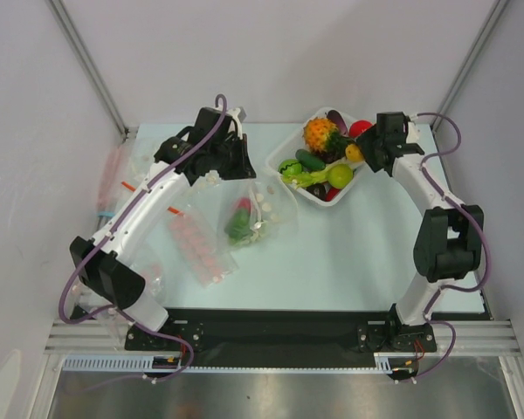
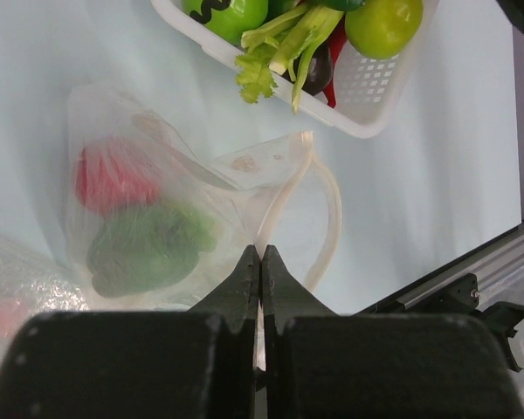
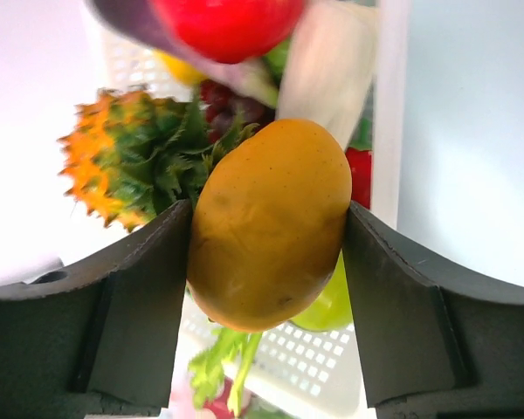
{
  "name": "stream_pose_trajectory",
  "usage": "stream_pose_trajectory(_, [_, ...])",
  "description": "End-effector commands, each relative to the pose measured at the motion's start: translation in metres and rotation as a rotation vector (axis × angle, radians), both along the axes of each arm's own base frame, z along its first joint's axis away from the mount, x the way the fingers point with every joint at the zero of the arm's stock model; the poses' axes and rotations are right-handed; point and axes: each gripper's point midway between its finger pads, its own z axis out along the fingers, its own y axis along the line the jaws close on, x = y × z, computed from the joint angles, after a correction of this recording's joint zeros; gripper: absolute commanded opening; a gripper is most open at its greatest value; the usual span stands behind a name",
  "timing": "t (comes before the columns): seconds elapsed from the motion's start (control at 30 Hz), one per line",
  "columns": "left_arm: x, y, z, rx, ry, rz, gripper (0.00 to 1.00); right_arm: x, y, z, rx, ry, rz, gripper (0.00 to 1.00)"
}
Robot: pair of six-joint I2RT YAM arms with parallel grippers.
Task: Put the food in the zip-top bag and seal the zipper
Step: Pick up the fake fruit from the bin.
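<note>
Our right tool [image 3: 266, 229] grips a yellow-orange fruit [image 3: 269, 209] on both sides at the white tray [image 3: 389, 105], and our left tool [image 2: 260, 264], pressed together, pinches the rim of the clear bag [image 2: 170, 188] lying on the table [image 2: 437, 175] beside that tray. A red piece [image 2: 112, 175] and a green piece [image 2: 144, 249] already sit in the bag; we judge most food [image 2: 384, 22] remains to be moved, and the zipper [image 2: 330, 205] stands open.
</note>
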Motion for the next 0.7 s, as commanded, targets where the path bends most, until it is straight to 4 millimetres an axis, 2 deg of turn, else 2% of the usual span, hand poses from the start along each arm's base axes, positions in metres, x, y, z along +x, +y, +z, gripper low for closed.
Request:
stream_pose_trajectory(0.0, [0.008, -0.002, 0.025, -0.031, -0.065, -0.021, 0.0, -0.005, 0.001, 0.068, -0.063, -0.195, 0.09, 0.49])
stream_pose_trajectory(0.13, [0.009, -0.001, 0.025, -0.018, -0.059, -0.025, 0.0, -0.015, 0.012, 0.083, -0.084, -0.242, 0.198, 0.49])
stream_pose_trajectory(0.2, [0.01, -0.001, 0.026, -0.017, -0.063, -0.026, 0.0, -0.019, 0.024, 0.085, -0.07, -0.254, 0.275, 0.5])
stream_pose_trajectory(0.23, [0.01, -0.002, 0.026, -0.016, -0.06, -0.029, 0.0, -0.022, 0.026, 0.085, -0.067, -0.247, 0.289, 0.44])
stream_pose_trajectory(0.3, [0.01, -0.002, 0.026, -0.013, -0.061, -0.034, 0.0, -0.025, 0.035, 0.083, -0.053, -0.248, 0.342, 0.4])
stream_pose_trajectory(0.47, [0.01, -0.001, 0.024, -0.008, -0.055, -0.034, 0.0, -0.033, 0.037, 0.069, -0.051, -0.209, 0.376, 0.47])
stream_pose_trajectory(0.6, [0.01, -0.001, 0.025, -0.014, -0.057, -0.027, 0.0, -0.032, 0.037, 0.039, -0.013, -0.148, 0.389, 0.5])
stream_pose_trajectory(0.67, [0.01, -0.001, 0.025, -0.016, -0.057, -0.026, 0.0, -0.027, 0.038, 0.032, 0.015, -0.143, 0.398, 0.5])
